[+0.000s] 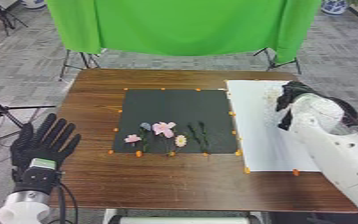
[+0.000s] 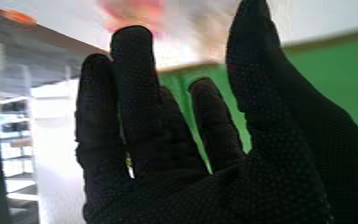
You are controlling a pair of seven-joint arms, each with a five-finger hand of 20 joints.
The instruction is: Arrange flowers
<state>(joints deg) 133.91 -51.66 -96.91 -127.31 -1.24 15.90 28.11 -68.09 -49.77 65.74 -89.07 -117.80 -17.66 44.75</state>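
Observation:
My right hand point(image 1: 293, 99) is over the far right part of the white sheet point(image 1: 262, 145). In the right wrist view that hand point(image 2: 184, 195) is open, with a blurred pink-red thing point(image 2: 133, 11) beyond its fingertips. Faint pale sprigs point(image 1: 271, 94) lie on the sheet beside the hand. On the black sheet point(image 1: 171, 107) lie a large pink flower point(image 1: 164, 128), a small pink one point(image 1: 133, 138), a yellow-centred daisy point(image 1: 181, 141), a bluish flower point(image 1: 145, 127) and dark green stems point(image 1: 203, 136). Left of the sheets, my left hand point(image 1: 40, 145) is open, fingers straight.
Orange dots point(image 1: 233, 113) mark the edges of both sheets on the brown table point(image 1: 171, 182). A green cloth point(image 1: 184, 25) hangs beyond the far edge. Tripod legs point(image 1: 15, 112) stand at the left, and more dark legs are behind the table.

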